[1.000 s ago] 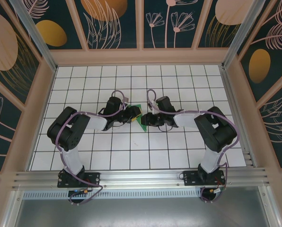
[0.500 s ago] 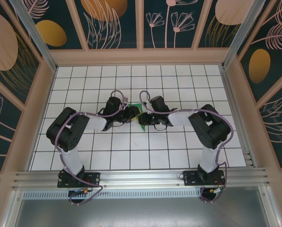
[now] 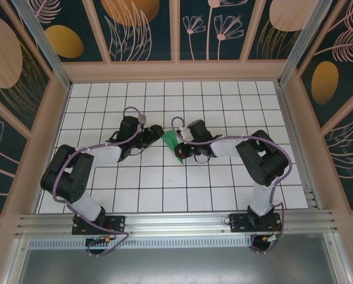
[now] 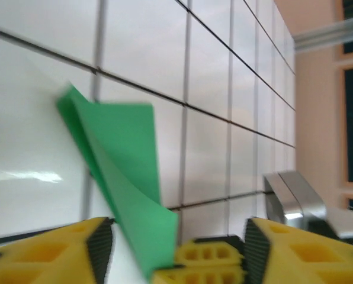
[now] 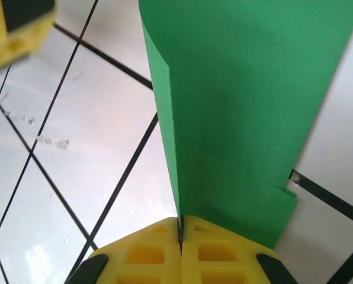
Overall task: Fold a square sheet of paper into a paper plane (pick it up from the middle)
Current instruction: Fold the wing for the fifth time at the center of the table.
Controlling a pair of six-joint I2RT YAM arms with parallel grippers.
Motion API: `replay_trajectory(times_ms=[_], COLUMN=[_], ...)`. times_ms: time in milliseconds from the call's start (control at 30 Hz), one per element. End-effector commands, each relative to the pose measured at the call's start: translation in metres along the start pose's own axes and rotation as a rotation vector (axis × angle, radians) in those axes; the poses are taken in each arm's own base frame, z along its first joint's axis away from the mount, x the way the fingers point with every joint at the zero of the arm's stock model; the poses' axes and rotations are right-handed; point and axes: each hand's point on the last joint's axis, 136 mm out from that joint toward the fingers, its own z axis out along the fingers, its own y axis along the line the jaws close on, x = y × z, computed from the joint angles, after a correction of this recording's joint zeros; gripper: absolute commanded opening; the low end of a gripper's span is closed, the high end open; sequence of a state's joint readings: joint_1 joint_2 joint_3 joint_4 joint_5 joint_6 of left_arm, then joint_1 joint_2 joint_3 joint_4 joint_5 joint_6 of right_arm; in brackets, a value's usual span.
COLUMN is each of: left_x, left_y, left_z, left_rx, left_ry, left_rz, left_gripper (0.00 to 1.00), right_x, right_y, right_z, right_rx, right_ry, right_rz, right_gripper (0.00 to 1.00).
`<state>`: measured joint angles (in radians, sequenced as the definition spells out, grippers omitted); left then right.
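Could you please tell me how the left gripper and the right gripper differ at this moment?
The left yellow-fingered gripper stands with its jaws wide apart, while the right yellow-fingered gripper is shut. The right gripper pinches the folded bright green sheet of paper; the left gripper holds nothing. Both face the paper from opposite sides.

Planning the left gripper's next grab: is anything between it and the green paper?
Nothing visible: the open left gripper faces the green paper directly, with bare white tiles beneath. The right gripper is shut on the paper's edge.
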<state>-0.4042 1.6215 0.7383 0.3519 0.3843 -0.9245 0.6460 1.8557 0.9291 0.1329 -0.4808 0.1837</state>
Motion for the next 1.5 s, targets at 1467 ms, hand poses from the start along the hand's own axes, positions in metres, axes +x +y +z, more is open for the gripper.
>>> replay_trajectory(times_ms=[1467], left_x=[0.034], left_y=[-0.005], left_z=[0.018], left_rx=[0.159], left_ry=[0.316], left_rz=[0.936], left_gripper=[0.62], right_x=[-0.001], right_y=[0.016], right_z=[-0.012], right_rx=[-0.286], right_ry=[0.101], right_rz=[-0.287], right_gripper=[0.11])
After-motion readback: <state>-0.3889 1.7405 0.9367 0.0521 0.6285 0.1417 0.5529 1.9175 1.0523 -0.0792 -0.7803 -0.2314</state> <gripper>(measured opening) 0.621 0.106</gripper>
